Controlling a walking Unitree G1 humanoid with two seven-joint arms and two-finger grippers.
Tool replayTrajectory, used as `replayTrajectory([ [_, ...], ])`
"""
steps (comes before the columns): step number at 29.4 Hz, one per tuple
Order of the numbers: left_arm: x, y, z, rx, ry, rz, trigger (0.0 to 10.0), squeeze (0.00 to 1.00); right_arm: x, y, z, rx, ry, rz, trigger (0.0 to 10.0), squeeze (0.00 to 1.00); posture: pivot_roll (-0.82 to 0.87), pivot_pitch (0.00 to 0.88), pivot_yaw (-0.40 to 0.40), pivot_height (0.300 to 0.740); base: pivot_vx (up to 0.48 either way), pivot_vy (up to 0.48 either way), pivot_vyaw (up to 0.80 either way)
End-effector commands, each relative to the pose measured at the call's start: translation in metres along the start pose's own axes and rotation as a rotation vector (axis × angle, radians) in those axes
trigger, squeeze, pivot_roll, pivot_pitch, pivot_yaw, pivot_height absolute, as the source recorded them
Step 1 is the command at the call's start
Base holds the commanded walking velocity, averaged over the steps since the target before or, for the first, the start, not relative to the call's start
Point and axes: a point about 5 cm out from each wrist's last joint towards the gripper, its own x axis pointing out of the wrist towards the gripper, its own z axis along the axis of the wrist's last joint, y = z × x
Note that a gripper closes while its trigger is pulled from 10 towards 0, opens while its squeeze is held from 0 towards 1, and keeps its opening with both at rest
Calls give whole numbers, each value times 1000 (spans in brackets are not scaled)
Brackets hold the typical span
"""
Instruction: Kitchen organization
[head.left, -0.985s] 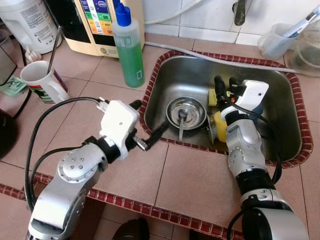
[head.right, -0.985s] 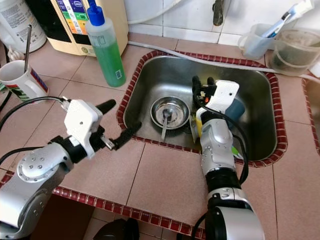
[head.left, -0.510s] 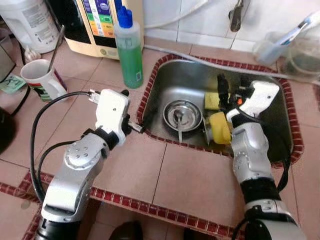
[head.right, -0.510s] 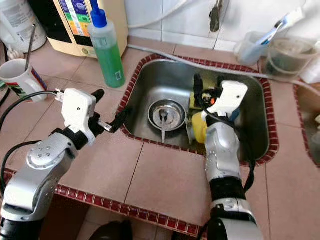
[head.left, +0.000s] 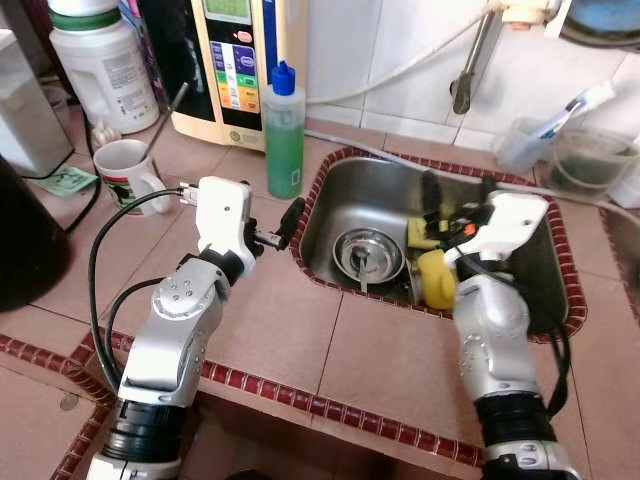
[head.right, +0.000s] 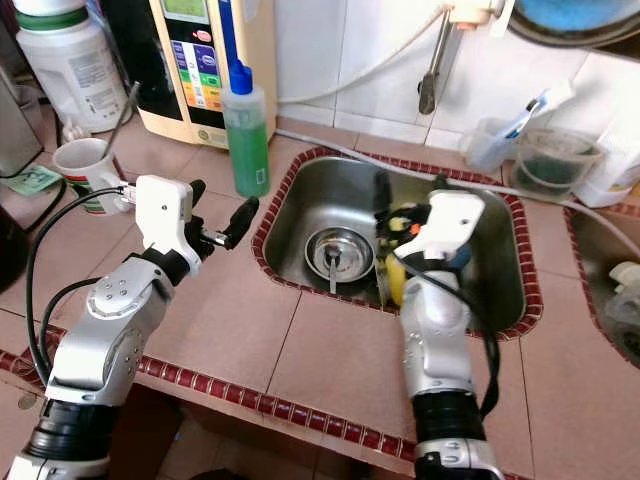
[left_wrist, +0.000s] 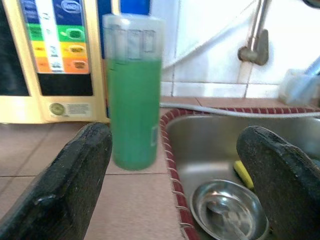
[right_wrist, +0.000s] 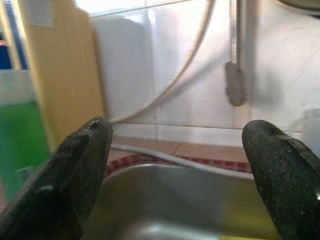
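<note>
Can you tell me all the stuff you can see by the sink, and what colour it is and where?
Sinks: two, shiny metal, set in the tiled counter, the second at the right edge.
Bowl: one, metal, in the sink, with a spoon in it.
Sponge: one, yellow, in the sink by the right arm.
Soap bottle: one, green with a blue cap, on the counter left of the sink.
Mug: one, white, on the counter further left.
Jug: one, white, back left.
Plastic cups: two, clear, back right; one holds a toothbrush.
Left tool: one, black fingers, open, over the counter beside the soap bottle.
Right tool: one, black fingers, open, over the sink.
</note>
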Motion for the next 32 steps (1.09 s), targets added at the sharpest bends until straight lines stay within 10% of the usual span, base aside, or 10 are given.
replayTrajectory([
  [1, 2, 3, -3, -19, -17, 16, 10000, 0, -5, 2, -1, -6, 7, 0, 10000, 1000, 32, 0, -26, 731, 0, 0, 0],
  [14, 3, 8, -20, -1, -19, 50, 10000, 0, -9, 14, -12, -78, 51, 47, 10000, 1000, 41, 0, -21, 731, 0, 0, 0],
  [15, 4, 8, -20, -7, -32, 53, 10000, 0, -8, 16, -12, -77, 51, 59, 10000, 604, 44, 0, -24, 731, 0, 0, 0],
  [16, 4, 8, -20, -7, -32, 53, 10000, 0, -8, 16, -12, -77, 51, 59, 10000, 604, 44, 0, -24, 731, 0, 0, 0],
  [17, 5, 9, -18, -8, -42, 53, 10000, 0, -7, 20, -12, -81, 47, 78, 10000, 0, 45, 0, -25, 731, 0, 0, 0],
  [32, 3, 7, -21, -44, -62, 54, 10000, 0, -4, 22, -13, -120, 51, 104, 10000, 0, 58, 0, -53, 731, 0, -300, 0],
])
